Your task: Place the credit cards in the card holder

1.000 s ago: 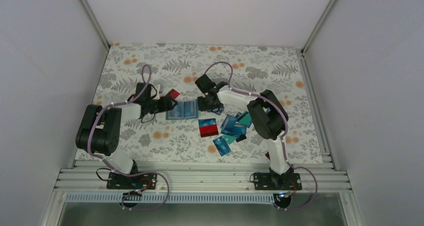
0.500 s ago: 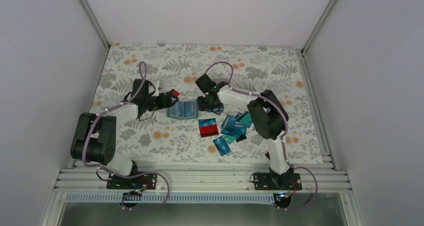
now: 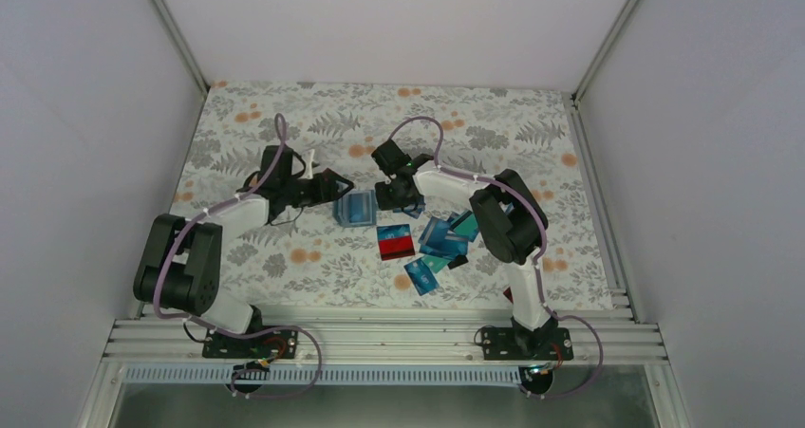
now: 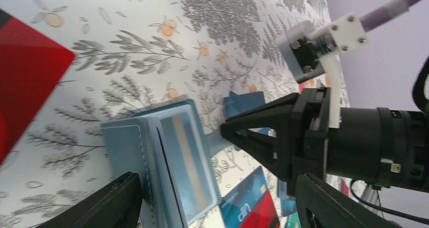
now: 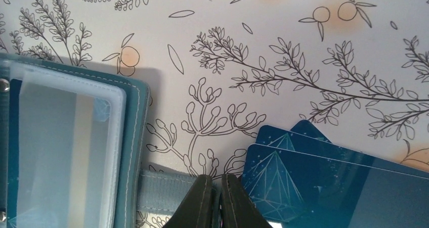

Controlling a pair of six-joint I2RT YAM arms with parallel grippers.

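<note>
Floral worktop (image 3: pixel 285 124) carries the half-folded card holder (image 3: pixel 356 207) at centre, with credit cards (image 3: pixel 441 243) heaped at its 4 o'clock. Left hand (image 3: pixel 332 193) gapes wide at the holder's 9 o'clock. Both wrist views show the right hand (image 5: pixel 216 187) pinched shut on the holder's strap (image 5: pixel 162 185), beside a clear window pocket (image 5: pixel 66 152)

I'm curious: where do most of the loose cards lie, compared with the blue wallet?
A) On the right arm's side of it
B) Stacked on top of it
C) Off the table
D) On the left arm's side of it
A: the top view shows the credit cards scattered on the side of the card holder where the right arm stands.
</note>
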